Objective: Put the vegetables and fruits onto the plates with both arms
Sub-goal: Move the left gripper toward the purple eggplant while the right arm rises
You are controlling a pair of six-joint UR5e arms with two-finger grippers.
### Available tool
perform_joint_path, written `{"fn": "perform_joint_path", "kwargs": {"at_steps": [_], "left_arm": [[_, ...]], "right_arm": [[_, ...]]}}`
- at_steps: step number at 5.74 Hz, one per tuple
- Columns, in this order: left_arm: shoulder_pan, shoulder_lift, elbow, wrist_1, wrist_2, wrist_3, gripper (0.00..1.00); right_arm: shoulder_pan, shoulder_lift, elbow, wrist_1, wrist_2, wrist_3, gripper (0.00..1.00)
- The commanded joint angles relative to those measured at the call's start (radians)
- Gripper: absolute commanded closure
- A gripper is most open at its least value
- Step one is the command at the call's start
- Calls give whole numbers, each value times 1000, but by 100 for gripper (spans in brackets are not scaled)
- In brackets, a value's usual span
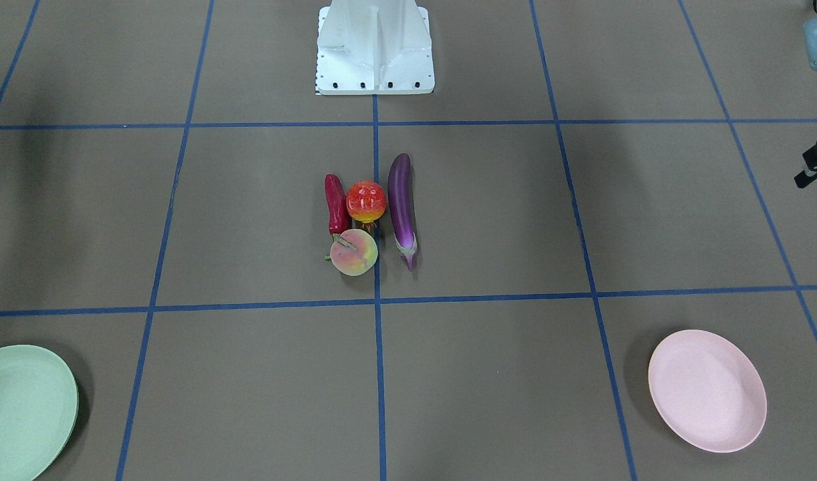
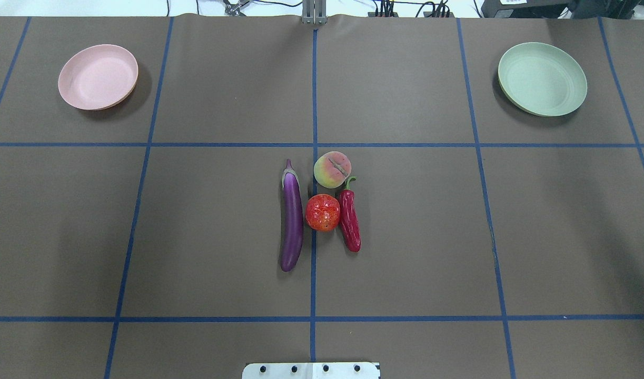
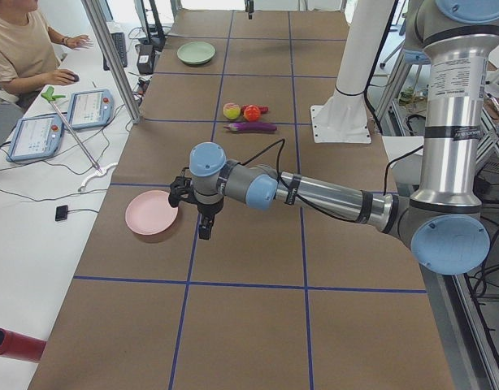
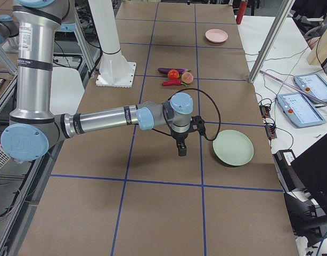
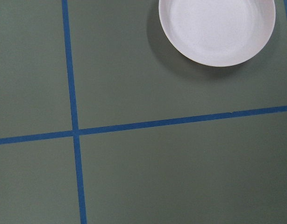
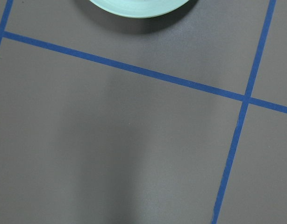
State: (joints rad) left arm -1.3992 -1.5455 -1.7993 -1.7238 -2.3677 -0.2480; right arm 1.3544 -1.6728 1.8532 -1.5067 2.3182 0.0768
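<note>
1. Eggplant [image 2: 293, 221], chili [image 2: 349, 221], peach [image 2: 332, 169] & red-orange fruit [image 2: 323, 212] sit clustered mid-surface [image 2: 195, 237]; nothing plated.
2. Left tool [image 3: 203, 229] hangs nr pink plate [image 2: 98, 77], right tool [image 4: 181, 149] nr green plate [image 2: 543, 79]; released or clenched, can't tell.
3. Next, prob.: reach to cluster, 1st pick.

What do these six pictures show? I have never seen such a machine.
It is a robot: two jointed metal arms at a brown table. Two pictures look down on the table, two look along it from its ends, and two come from cameras on the wrists. In the middle lie an eggplant, a chili pepper, a peach and a red-orange fruit. A pink plate and a green plate sit empty. The left arm hovers near the pink plate, the right arm near the green one. Their fingers hold nothing.
</note>
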Motion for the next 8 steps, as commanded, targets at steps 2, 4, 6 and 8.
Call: {"fn": "perform_joint_path", "kwargs": {"at_steps": [2,4,6,8], "left_arm": [[142,1,-102,-29,7,-126,0],[400,-162,-146,-29,54,-427,0],[648,-345,-155,-19,188,-793,0],[866,-495,-41,-14,337,-803,0]], "right_arm": [[-29,85,-14,8,13,111,0],[-64,163,-18,5,36,169,0],[-127,244,-64,6,39,170,0],[-202,371,-149,14,41,216,0]]}}
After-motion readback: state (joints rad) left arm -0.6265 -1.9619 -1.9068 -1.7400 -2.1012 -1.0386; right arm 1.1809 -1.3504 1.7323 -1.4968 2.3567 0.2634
